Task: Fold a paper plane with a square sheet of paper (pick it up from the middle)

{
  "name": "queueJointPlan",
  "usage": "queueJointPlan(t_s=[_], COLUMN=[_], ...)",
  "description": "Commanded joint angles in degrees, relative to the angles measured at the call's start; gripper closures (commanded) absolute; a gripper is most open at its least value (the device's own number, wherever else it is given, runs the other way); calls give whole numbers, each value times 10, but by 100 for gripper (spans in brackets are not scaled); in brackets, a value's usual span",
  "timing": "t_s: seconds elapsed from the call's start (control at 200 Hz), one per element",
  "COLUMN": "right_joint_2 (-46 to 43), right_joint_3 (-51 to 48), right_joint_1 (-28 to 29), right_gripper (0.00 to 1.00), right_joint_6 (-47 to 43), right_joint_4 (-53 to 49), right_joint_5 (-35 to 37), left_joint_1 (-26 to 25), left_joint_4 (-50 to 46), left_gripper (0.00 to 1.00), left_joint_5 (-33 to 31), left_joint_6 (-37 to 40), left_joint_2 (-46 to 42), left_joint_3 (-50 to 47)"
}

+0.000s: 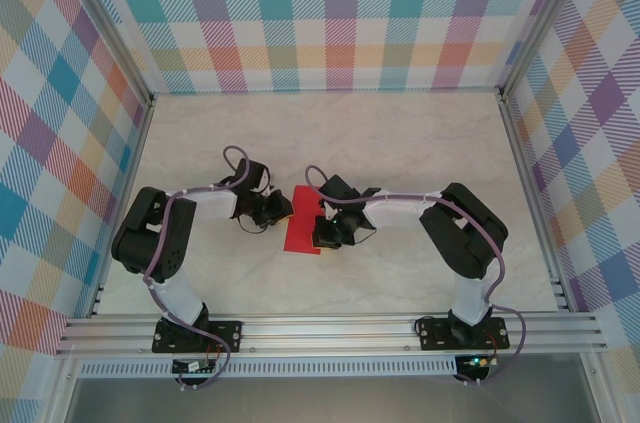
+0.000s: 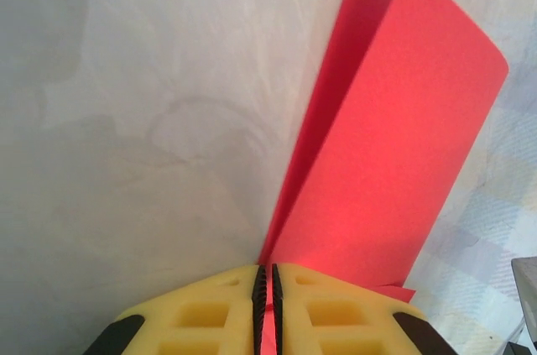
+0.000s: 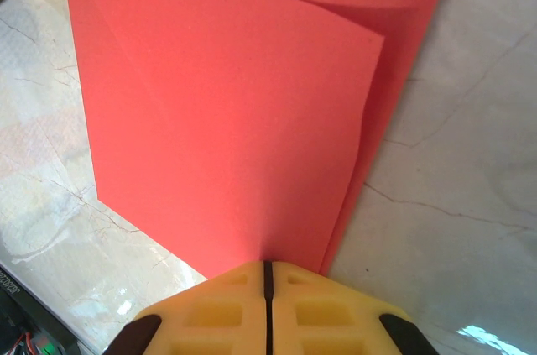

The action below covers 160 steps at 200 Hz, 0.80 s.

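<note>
The square sheet of paper [image 1: 300, 230] is bright red and lies folded over in two layers on the marble table, between the two grippers. My left gripper [image 1: 281, 211] meets its left edge. In the left wrist view the left gripper [image 2: 268, 275] is slightly open on the paper [image 2: 394, 154], and red shows between the pads. My right gripper [image 1: 323, 234] rests over the sheet's right part. In the right wrist view the right gripper [image 3: 268, 267] is shut at the edge of the upper layer [image 3: 235, 120], which puckers toward the tips. A paper plane is out of view.
The pale marble table [image 1: 400, 143] is walled by plaid panels on three sides. An aluminium rail [image 1: 330, 328] with both arm bases runs along the near edge. Both arms bend inward toward the middle.
</note>
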Motion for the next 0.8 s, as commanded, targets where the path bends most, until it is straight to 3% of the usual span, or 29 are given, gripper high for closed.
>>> queueJointPlan(t_s=[0.0, 0.38, 0.795], right_joint_2=[14, -7, -31], right_joint_3=[-21, -5, 34], right_joint_1=[3, 3, 3], right_gripper=[93, 93, 92], right_joint_6=[-9, -10, -4], right_joint_4=[-81, -68, -11], right_joint_5=[37, 19, -3], left_joint_1=[24, -4, -64], left_joint_4=[-14, 22, 80], left_gripper=[85, 84, 90], left_joint_5=[-30, 30, 53], left_joint_6=[26, -19, -51], left_joint_2=[-8, -135, -53], left_joint_3=[3, -48, -57])
